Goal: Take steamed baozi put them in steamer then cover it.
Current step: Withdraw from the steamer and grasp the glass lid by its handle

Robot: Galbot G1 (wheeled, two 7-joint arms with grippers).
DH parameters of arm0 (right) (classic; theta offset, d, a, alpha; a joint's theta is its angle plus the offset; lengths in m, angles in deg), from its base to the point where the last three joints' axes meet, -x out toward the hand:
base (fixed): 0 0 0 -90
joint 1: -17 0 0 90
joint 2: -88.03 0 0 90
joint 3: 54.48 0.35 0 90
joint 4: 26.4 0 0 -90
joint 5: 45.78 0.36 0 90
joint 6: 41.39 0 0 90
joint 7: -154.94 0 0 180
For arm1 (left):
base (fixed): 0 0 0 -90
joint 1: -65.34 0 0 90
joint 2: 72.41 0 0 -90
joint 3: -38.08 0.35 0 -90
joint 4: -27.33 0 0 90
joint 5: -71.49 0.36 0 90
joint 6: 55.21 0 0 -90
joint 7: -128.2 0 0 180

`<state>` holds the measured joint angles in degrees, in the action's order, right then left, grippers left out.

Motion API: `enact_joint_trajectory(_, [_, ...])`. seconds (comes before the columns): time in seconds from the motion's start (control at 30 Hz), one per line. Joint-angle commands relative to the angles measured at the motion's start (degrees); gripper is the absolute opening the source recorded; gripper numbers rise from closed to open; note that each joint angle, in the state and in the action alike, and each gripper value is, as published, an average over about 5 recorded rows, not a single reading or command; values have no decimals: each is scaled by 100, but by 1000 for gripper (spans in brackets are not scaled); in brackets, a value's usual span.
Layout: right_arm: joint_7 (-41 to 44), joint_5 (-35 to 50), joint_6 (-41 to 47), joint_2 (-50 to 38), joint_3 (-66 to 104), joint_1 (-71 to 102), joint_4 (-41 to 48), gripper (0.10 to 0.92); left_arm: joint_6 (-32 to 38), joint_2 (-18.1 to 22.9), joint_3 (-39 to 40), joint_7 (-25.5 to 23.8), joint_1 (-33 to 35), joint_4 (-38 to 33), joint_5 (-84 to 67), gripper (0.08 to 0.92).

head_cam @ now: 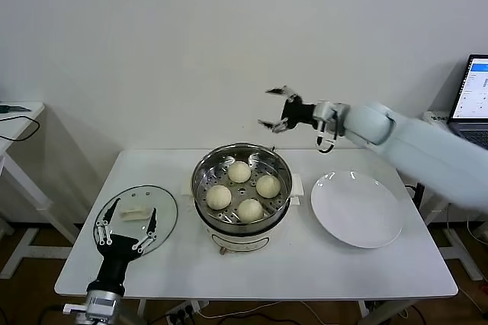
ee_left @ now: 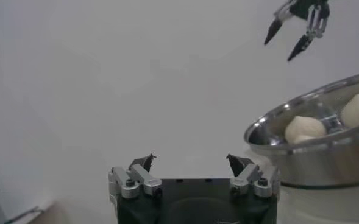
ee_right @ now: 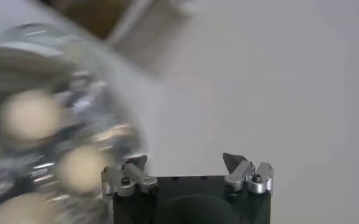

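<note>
**4 buns in the steamer, lid not yet on**

Nearest to the robot, the left pincer hangs over the near left part of the white desk. Its fingers are spread wide and grasp nothing. It is directly above the cover, a clear glass lid with a metal rim and a white oblong handle, which lies flat on the desk to the left of the steamer. The fingertips do not touch the glass.

In the middle of the desk stands the steamer, a shiny steel pot on a white base. On its perforated tray sit 4 steamed baozi, pale and round, close together in a ring. The pot is uncovered.

To the right of the steamer, just beside it, lies a flat white plate with nothing on it.

Farther back, the right pincer is in the air above the far edge of the desk, behind the steamer and higher than it, pointing to the left. It is released too, fingers wide apart and grasping nothing.

At the far right edge a laptop with a lit screen is partly seen.
</note>
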<state>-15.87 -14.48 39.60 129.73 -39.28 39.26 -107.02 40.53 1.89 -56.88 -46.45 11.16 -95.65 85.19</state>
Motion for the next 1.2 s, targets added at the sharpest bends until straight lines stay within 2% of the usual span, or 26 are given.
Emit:
enact_joint_trajectory(0.03, [-2342, -140, -1010, -196, 4919, 4594, -386, 823, 145, -39, -95, 28, -366, 279, 362, 823])
enact_joint_trajectory(0.3, [-2186, -587, -996, 1310, 7126, 6865, -637, 823, 299, -182, -206, 99, -567, 786, 908, 823])
enact_joint_trajectory(0.43, [-2036, -648, -1065, 1855, 7636, 7583, -719, 823, 317, -249, -228, 164, -736, 1141, 1192, 823])
enact_joint_trajectory(0.77, [-1838, -695, -1047, 2215, 7696, 8389, -968, 823, -4, -451, -298, 323, -1061, 1950, 2840, 823])
enact_joint_trajectory(1.2, [-1777, -971, -988, 2520, 7598, 8602, -1061, 823, 118, -534, 139, 713, -1944, 3659, 5149, 823])
